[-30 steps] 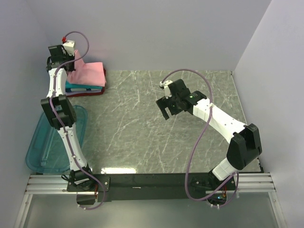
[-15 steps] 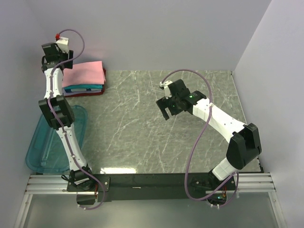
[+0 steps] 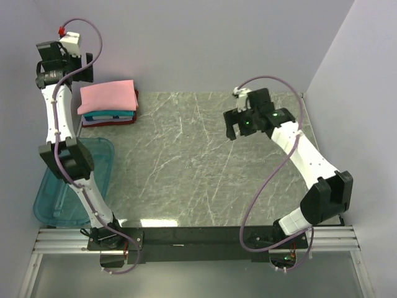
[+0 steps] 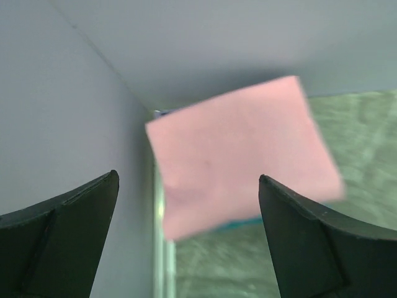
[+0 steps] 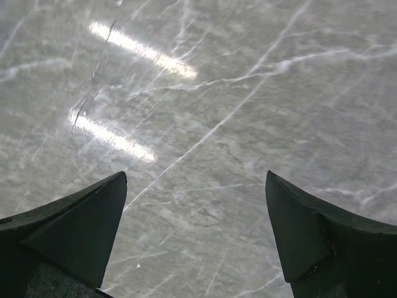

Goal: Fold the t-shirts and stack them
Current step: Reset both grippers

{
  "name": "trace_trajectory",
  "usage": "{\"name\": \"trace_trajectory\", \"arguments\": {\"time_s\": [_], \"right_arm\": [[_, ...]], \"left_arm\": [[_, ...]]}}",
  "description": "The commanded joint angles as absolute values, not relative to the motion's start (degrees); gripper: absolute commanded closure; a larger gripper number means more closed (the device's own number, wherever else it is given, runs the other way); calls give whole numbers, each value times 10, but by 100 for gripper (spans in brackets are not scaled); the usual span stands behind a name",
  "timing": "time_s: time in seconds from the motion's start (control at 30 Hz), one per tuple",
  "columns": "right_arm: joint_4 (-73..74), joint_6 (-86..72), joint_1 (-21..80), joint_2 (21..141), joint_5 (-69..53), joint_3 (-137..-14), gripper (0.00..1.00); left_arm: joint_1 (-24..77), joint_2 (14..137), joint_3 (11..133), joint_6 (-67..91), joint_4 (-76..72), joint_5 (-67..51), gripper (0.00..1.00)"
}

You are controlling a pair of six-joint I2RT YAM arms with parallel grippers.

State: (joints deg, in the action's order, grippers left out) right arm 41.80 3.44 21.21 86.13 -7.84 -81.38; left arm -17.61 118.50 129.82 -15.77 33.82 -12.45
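A translucent blue bin [image 3: 49,198] sits at the left edge of the desk [image 3: 205,167]. Beyond it, the left fingers [image 4: 62,230] hang spread wide and empty above the far-left corner. There the folded pink t-shirt [image 3: 108,96] tops a stack, over a teal t-shirt [image 3: 113,114] and a red-edged one [image 3: 115,122]. Further right, the right fingers [image 5: 68,230] stand wide apart over bare marble.

The worktop [image 3: 186,167] looks like grey-green veined stone, smooth and glossy, with lamp glare on it. The pink shirt [image 3: 108,95] and the teal shirt [image 3: 111,114] are soft matt cloth. The bin [image 3: 53,198] is shiny translucent blue plastic. The fingers [image 4: 298,236] of the left gripper [image 4: 187,177] and right gripper [image 5: 196,174] look like matt black plastic.
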Motion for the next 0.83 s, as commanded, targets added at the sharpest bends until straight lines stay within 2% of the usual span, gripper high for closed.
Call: {"name": "trace_trajectory", "arguments": {"time_s": [0.0, 0.2, 0.3, 0.53, 0.63, 0.8], "right_arm": [[439, 27, 161, 818, -133, -850, 2], [476, 26, 47, 804, -232, -858, 2], [483, 32, 14, 788, -258, -832, 2], [453, 46, 8, 727, -279, -679, 1], [447, 54, 8, 703, -288, -635, 1], [446, 75, 8, 671, -287, -588, 1]], "left_arm": [[-133, 1076, 1246, -118, 402, -135, 0], [-55, 966, 1125, -45, 441, -143, 1], [-3, 899, 1027, -12, 419, -124, 1], [128, 774, 774, 43, 366, -87, 1], [148, 734, 703, 55, 341, -89, 1], [149, 691, 669, 47, 353, -100, 0]]}}
